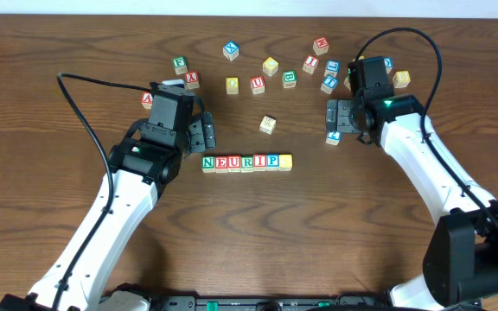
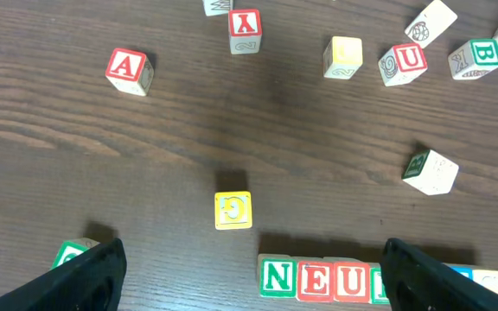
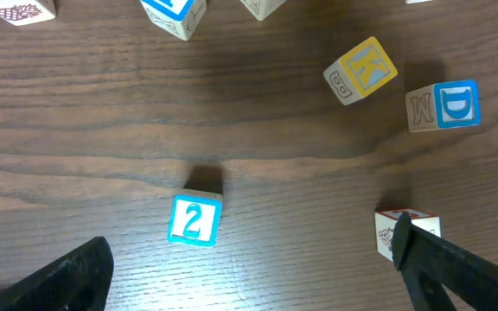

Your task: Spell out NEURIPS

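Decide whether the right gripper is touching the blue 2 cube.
Apart. The right wrist view shows the blue 2 cube lying between the open jaws of the right gripper, with bare table on both sides.

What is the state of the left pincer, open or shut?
Open. In the left wrist view the left pincer has its fingers far apart near the picture's sides, and no cube is clamped between them.

Table (image 1: 249,233): dark wood grain.
Red A cube (image 2: 129,69): letter upright, apart from the others.
Blue D cube (image 3: 455,104): near yellow K cube (image 3: 363,69).
Blue 2 cube (image 3: 194,220): alone.
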